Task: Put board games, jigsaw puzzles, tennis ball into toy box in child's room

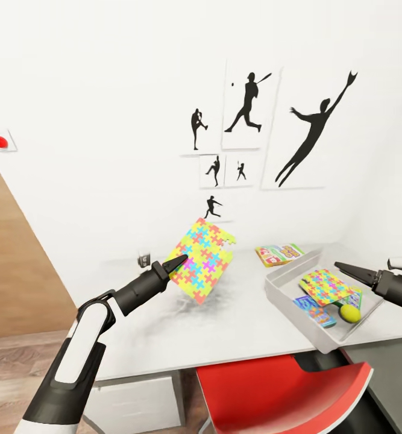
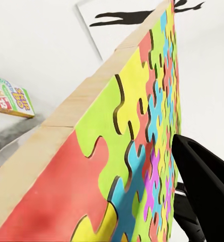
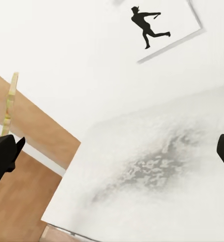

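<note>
- Multicoloured and tilted on edge, the jigsaw puzzle [image 1: 202, 259] hangs above the table [image 1: 249, 337], pinched at its lower-left corner by our left gripper [image 1: 178, 263]; in the left wrist view one dark finger [image 2: 205, 186] lies flat on the patterned face of the sheet [image 2: 137, 151].
- We judge the step as carrying this sheet over to the toy box [image 1: 285, 289], which sits at the table's right edge.
- To do it well, we'd keep the pinch firm, travel level and high enough to clear the near wall, then flatten the sheet before letting go.
- Watch the grip: it's a corner hold, so the sheet could swing or slip.
- Inside the box already: another puzzle [image 1: 326, 285], two board games [image 1: 314, 310] beneath it, and the tennis ball [image 1: 349, 313].
- One board game [image 1: 278, 254] lies on the table just behind the box, near the wall.
- Our right gripper [image 1: 344, 269] hovers over the box's right side holding nothing, its fingers apart in its wrist view.
</note>
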